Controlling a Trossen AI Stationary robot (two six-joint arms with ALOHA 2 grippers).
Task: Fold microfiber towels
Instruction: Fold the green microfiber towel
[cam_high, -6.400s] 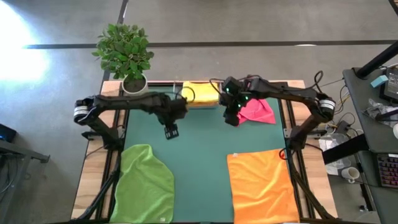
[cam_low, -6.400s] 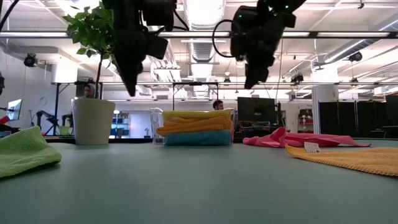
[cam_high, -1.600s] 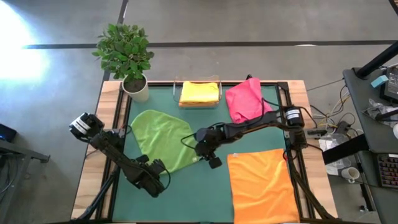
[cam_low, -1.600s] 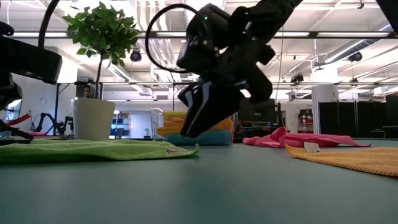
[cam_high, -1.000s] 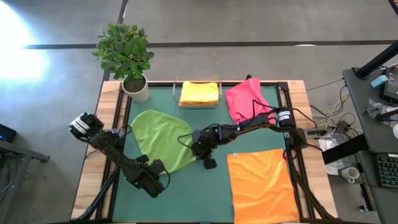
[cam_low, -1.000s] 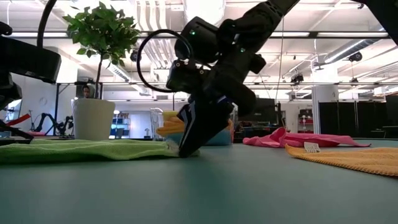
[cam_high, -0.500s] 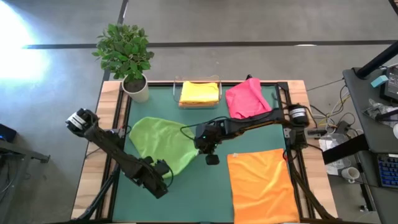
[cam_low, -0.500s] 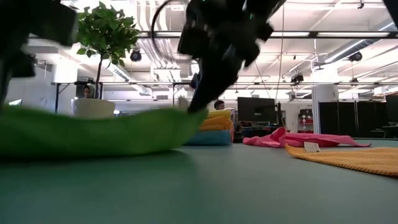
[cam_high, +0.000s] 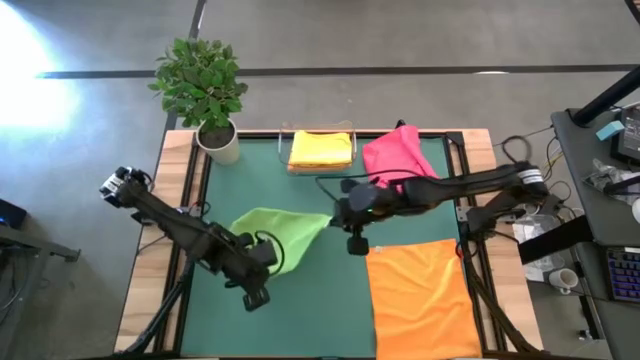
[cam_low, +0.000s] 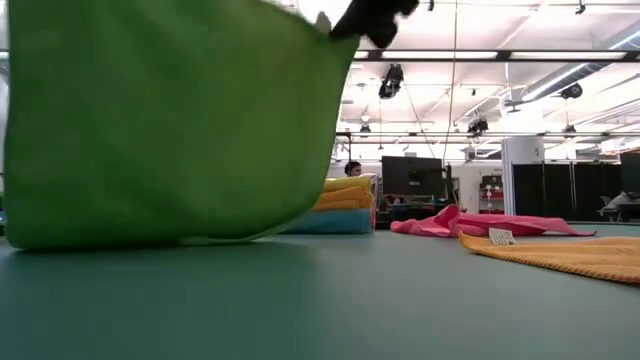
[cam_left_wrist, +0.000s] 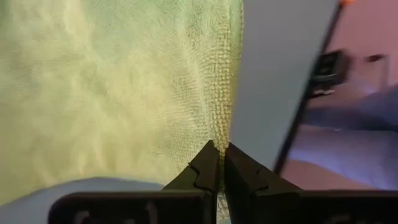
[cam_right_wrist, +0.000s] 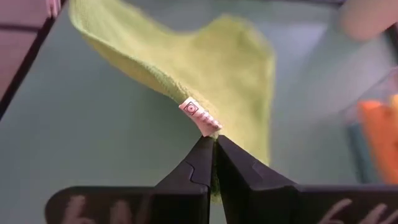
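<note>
The right gripper (cam_right_wrist: 213, 144) is clamped on a corner of the green towel (cam_high: 278, 232), just beside the towel's small white label (cam_right_wrist: 199, 115); its fingers meet on the cloth edge. In the high view this gripper (cam_high: 338, 218) hangs over the middle of the green mat (cam_high: 320, 300), with the corner raised off it. The left gripper (cam_left_wrist: 219, 157) is likewise pinched on the towel's edge, fingers together with the fuzzy cloth between them; from above it (cam_high: 262, 268) sits at the towel's near left corner. The towel is stretched between the two grippers, and in the low view it hangs as a broad green sheet (cam_low: 170, 120) whose bottom edge reaches the mat.

An orange towel (cam_high: 422, 300) lies flat at the near right of the mat, just beside the right gripper. A pink towel (cam_high: 395, 160) lies crumpled at the far right. A clear tray (cam_high: 321, 150) at the far edge holds folded towels, yellow on top. A potted plant (cam_high: 203, 85) stands at the far left corner of the table (cam_high: 150, 285).
</note>
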